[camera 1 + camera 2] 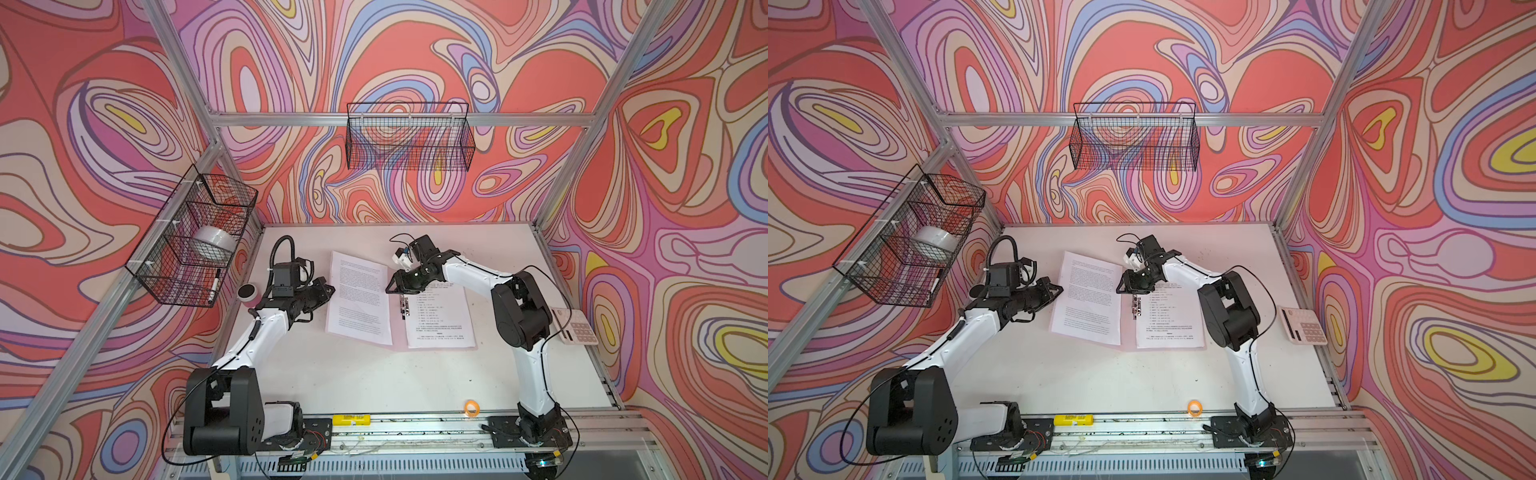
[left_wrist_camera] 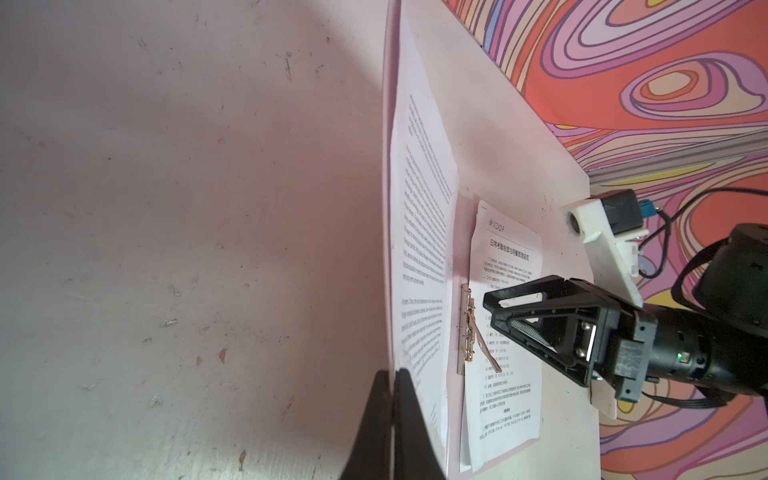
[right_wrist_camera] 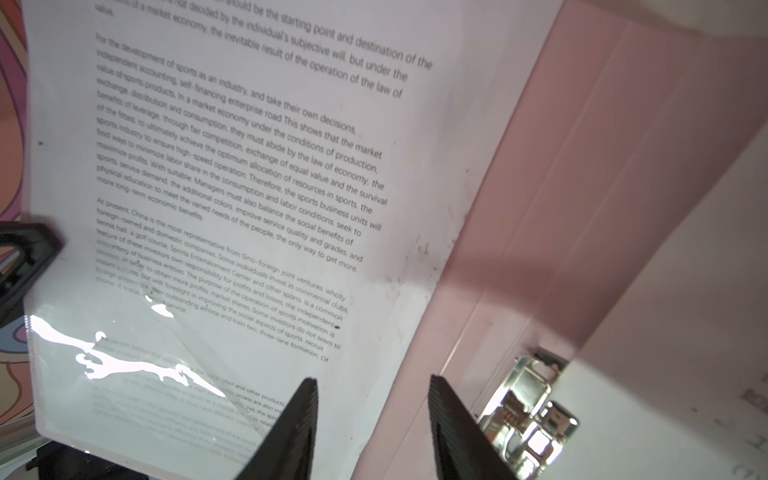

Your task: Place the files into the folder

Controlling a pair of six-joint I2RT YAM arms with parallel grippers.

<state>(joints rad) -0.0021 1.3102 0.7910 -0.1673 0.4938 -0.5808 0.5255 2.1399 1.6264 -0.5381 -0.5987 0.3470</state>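
Pink folder [image 3: 582,166] cover pinched in closed left hand [image 2: 392,382]; right hand [image 3: 372,380], half-open and empty, should press clip [image 3: 528,395] squarely onto files [image 1: 440,324].

Pale pink folder [image 3: 582,166] (white, black-printed files [image 1: 440,328])

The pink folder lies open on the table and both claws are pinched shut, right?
Only the left gripper is shut, pinching the edge of the folder. The right gripper stands open by the metal clip, as the right wrist view shows. The folder does lie open on the table.
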